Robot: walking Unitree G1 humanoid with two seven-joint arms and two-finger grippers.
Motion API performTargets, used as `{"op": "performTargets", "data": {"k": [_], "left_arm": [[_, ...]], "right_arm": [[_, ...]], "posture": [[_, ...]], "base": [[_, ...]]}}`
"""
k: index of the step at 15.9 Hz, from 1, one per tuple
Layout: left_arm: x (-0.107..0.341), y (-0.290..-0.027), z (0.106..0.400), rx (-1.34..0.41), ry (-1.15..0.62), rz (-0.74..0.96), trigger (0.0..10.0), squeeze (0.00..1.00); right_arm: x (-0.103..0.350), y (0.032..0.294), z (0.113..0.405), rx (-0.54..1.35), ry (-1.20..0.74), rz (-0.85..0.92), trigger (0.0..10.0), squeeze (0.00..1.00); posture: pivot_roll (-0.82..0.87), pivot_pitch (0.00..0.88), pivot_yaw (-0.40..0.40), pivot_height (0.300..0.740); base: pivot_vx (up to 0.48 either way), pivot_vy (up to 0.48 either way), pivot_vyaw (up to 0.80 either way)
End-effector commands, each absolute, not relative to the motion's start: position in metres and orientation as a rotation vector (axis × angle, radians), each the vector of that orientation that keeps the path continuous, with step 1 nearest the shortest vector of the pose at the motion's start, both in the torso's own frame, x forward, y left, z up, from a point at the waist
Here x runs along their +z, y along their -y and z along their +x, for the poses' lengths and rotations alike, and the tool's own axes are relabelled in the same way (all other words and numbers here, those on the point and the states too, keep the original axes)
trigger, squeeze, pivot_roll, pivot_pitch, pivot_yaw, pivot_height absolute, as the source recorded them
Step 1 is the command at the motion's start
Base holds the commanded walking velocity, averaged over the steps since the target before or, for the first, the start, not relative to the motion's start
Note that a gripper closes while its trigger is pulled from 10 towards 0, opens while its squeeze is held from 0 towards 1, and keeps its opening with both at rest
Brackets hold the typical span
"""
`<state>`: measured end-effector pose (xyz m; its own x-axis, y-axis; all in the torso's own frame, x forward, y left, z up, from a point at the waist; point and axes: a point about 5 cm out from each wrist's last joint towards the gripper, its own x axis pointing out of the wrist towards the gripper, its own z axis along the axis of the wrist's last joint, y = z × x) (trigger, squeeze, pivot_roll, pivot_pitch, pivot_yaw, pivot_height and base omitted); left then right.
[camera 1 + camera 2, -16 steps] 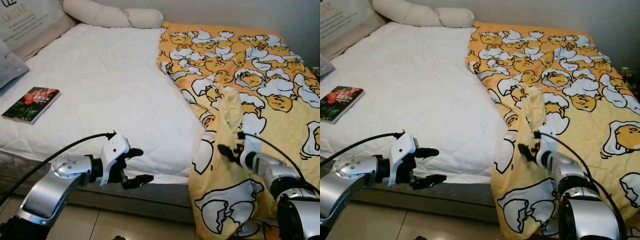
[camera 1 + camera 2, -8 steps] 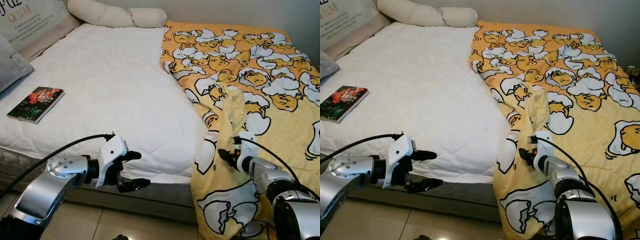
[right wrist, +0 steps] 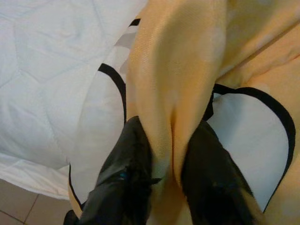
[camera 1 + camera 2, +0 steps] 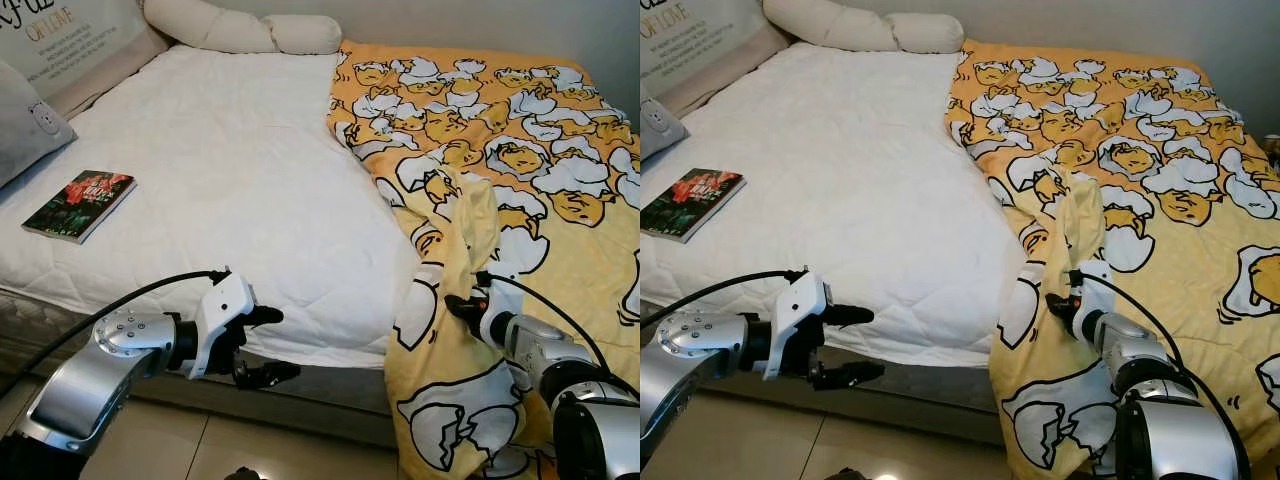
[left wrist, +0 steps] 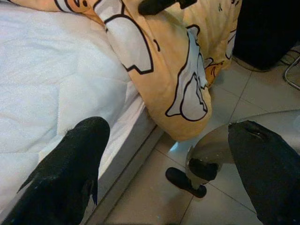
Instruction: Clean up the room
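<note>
Two claws work at the bed [image 4: 230, 190]: the right claw [image 4: 468, 306] pinches a fold of the yellow egg-print blanket [image 4: 520, 200], the left claw [image 4: 262, 345] gapes wide. "LOVE" reads on a pillow [image 4: 75, 40] behind a book [image 4: 80, 205].

Bedroom in a home. A bed [image 4: 230, 190] with a white quilted mattress cover carries pillows [image 4: 240, 28] at its head, a yellow egg-print blanket [image 4: 500, 150] and a book [image 4: 80, 204]; the floor [image 5: 234, 93] is tiled.

Blanket [image 4: 520, 170] over bed's [image 4: 220, 190] right half, book [image 4: 80, 204] near left edge, pillows [image 4: 245, 28] behind.
</note>
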<state>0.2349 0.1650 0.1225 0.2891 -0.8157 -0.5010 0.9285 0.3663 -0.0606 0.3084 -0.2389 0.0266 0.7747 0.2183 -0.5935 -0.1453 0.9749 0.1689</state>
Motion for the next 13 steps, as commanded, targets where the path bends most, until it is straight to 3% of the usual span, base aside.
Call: {"op": "performTargets", "data": {"k": [1,9,12,13], "left_arm": [[0.12,-0.163,0.232,-1.195,-0.51,0.263,10.0,0.96],[0.122,-0.169,0.235,-1.132,-0.491,0.266,10.0,0.96],[0.125,-0.182,0.231,-1.062,-0.494,0.264,10.0,0.96],[0.125,-0.185,0.229,-1.052,-0.501,0.263,10.0,0.96]], "right_arm": [[0.024,0.242,0.304,0.19,-0.657,0.151,0.0,0.0],[0.029,0.225,0.311,0.317,-0.632,0.156,0.0,0.0],[0.038,0.157,0.321,0.679,-0.588,0.155,0.0,0.0],[0.039,0.122,0.315,0.878,-0.573,0.144,0.0,0.0]], "posture": [[-0.02,0.0,-0.007,0.74],[-0.03,0.0,-0.022,0.74],[-0.04,0.0,-0.011,0.74],[-0.04,0.0,-0.011,0.74]], "base": [[0.0,0.0,0.0],[0.0,0.0,0.0],[0.0,0.0,0.0],[0.0,0.0,0.0]]}}
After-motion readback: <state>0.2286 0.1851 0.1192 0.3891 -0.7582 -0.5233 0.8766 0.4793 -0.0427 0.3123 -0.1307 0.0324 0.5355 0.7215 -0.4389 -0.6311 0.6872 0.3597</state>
